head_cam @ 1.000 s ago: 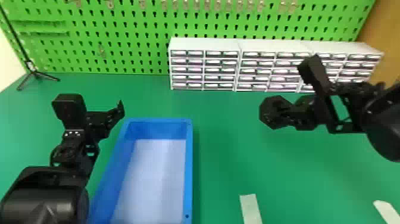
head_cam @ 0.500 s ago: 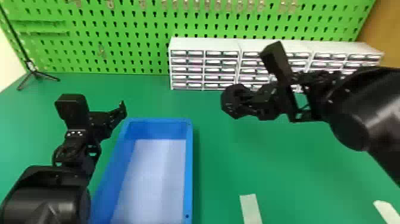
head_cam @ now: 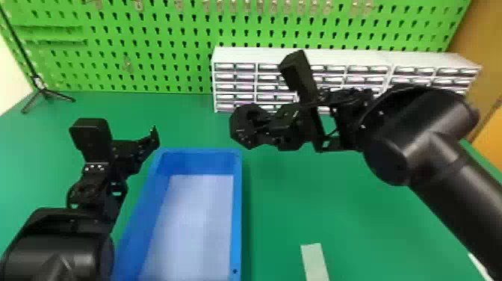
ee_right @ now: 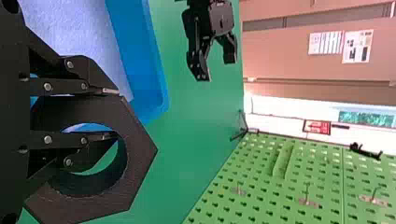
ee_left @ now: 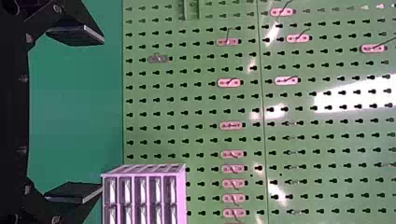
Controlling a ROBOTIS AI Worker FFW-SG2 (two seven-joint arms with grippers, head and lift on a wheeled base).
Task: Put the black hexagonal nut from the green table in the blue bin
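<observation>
I'm counting one black hexagonal nut mid-frame, one blue bin lower down, and two grippers: left one centre-left, right one centre. Now I get two pale strips along the lower right, one tripod upper left, and, on my right wrist view, two paper sheets upper right.

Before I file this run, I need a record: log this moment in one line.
Right gripper: holding black hexagonal nut aloft | left gripper: open, empty | blue bin: nut not yet inside
</observation>
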